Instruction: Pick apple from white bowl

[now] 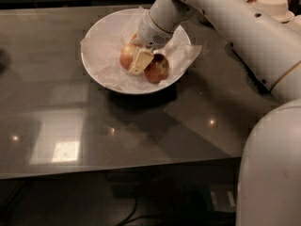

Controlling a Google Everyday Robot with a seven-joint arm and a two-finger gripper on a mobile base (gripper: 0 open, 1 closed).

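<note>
1. The table [94, 126] is the largest item: dark, glossy, with bright light reflections on its near left part.
2. My robot arm [244, 27], white and thick, comes in from the right edge and slopes down and left, over the right side of the bowl.
3. The white bowl [94, 32] stands on the far middle of the table. It is wide, shallow and round.
4. Crinkled white paper [183, 51] lines the bowl, and one corner hangs out over the right rim.
5. A stack of pale bowls [273, 6] sits at the far right corner, well apart from the white bowl and partly behind the arm.
6. A darker apple [157, 68], patchy red, lies in the bowl right of centre. It is the nearest obstruction, just beside the target.
7. The apple [126, 55] is small and round, with pale yellow-pink skin and a reddish blush. It lies on the paper inside the white bowl, left of the darker apple.
8. The gripper [138, 62] is down inside the bowl. Its pale tip sits between the two apples, against the right side of the apple. I cannot tell whether it is parted or clamped on the fruit.
</note>
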